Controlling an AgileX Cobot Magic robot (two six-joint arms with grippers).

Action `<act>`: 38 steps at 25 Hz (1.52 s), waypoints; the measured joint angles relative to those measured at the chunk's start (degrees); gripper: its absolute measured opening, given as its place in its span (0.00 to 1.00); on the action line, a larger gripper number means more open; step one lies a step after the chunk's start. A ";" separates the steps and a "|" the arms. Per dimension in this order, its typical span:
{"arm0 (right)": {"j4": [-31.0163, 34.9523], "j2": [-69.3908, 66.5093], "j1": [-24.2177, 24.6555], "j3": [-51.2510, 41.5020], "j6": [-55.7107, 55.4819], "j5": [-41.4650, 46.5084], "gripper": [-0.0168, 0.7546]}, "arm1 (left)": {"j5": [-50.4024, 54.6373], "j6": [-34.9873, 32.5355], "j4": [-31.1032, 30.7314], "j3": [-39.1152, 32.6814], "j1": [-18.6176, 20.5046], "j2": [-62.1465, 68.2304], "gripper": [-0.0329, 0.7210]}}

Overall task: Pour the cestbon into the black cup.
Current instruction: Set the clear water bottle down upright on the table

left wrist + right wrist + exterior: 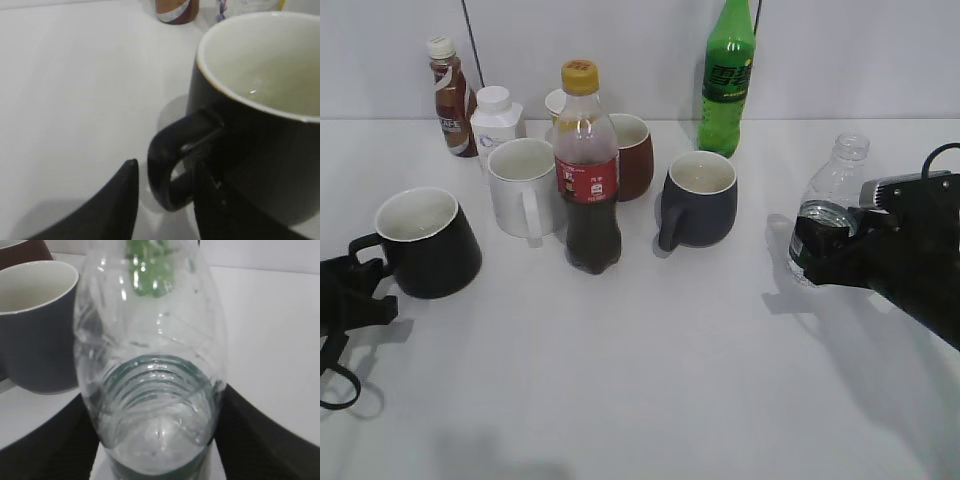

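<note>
The black cup (pixel 425 245) stands at the left of the table, white inside, with its handle toward my left gripper (pixel 365 285). In the left wrist view the cup (pixel 260 125) fills the right side, and its loop handle (pixel 167 175) lies between the open fingers of my left gripper (pixel 166 167). There is a small gap at the left finger. The cestbon (pixel 840 175), clear and capless, stands upright at the right. My right gripper (pixel 820 245) is shut on its lower body. In the right wrist view the cestbon (pixel 150 340) fills the space between the fingers of my right gripper (pixel 155 440).
In the middle stand a red-labelled dark-drink bottle (pixel 588 175), a white mug (pixel 523 185), a brown mug (pixel 630 155) and a grey-blue mug (pixel 700 200). A green soda bottle (pixel 727 80), a coffee bottle (pixel 450 95) and a small white bottle (pixel 496 120) stand at the back.
</note>
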State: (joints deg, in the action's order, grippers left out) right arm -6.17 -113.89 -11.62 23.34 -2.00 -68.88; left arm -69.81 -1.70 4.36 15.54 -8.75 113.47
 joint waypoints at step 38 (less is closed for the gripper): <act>1.92 12.67 0.00 -1.37 4.09 -0.61 0.81 | 0.45 3.70 -6.63 -8.21 0.00 -20.68 0.44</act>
State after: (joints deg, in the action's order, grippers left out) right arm -4.25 -101.22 -11.62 21.96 2.09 -69.49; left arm -69.35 2.00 -2.27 7.33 -8.75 92.79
